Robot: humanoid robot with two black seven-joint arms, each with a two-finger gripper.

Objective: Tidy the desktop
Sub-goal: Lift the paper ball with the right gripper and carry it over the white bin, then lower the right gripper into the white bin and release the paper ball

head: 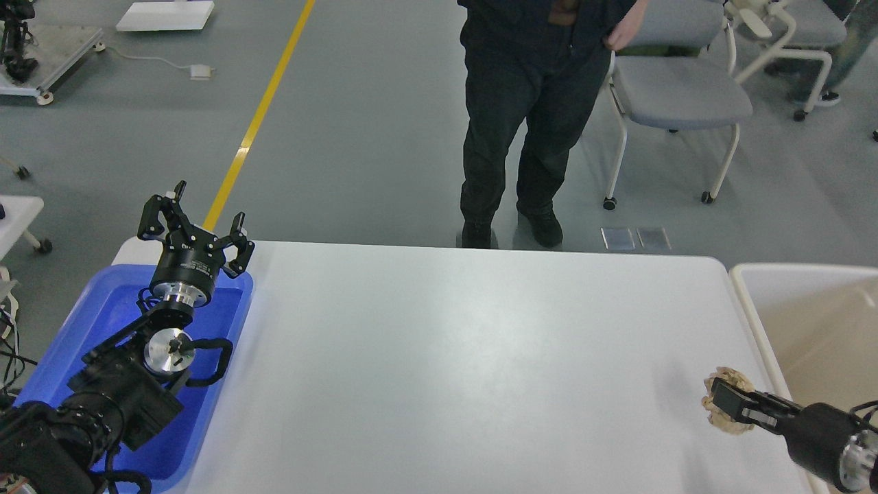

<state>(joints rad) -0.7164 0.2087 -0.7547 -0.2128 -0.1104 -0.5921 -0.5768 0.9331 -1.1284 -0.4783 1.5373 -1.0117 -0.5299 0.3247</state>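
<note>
Desktop (439, 357) is showing plain smooth white. Tray (226, 322) at my left is showing bright blue; bin (754, 302) at my right, cream-white. My grippers, left (195, 223) and right (717, 401), are showing black. Crumpled lump (730, 377) is showing mottled tan.

A large white desktop (439, 357) fills the lower middle of the head view. It is a smooth, slightly glossy rectangle with rounded far corners, lying flat and level. Its far edge runs straight across the view, and its near part runs out of the bottom of the view. The surface reflects soft, pale patches of light across its middle. Most of it is bare. Near its right edge, toward the front, is a small tan, crumpled-looking lump (728, 410), held above the surface in my right gripper's closed jaws.
</note>
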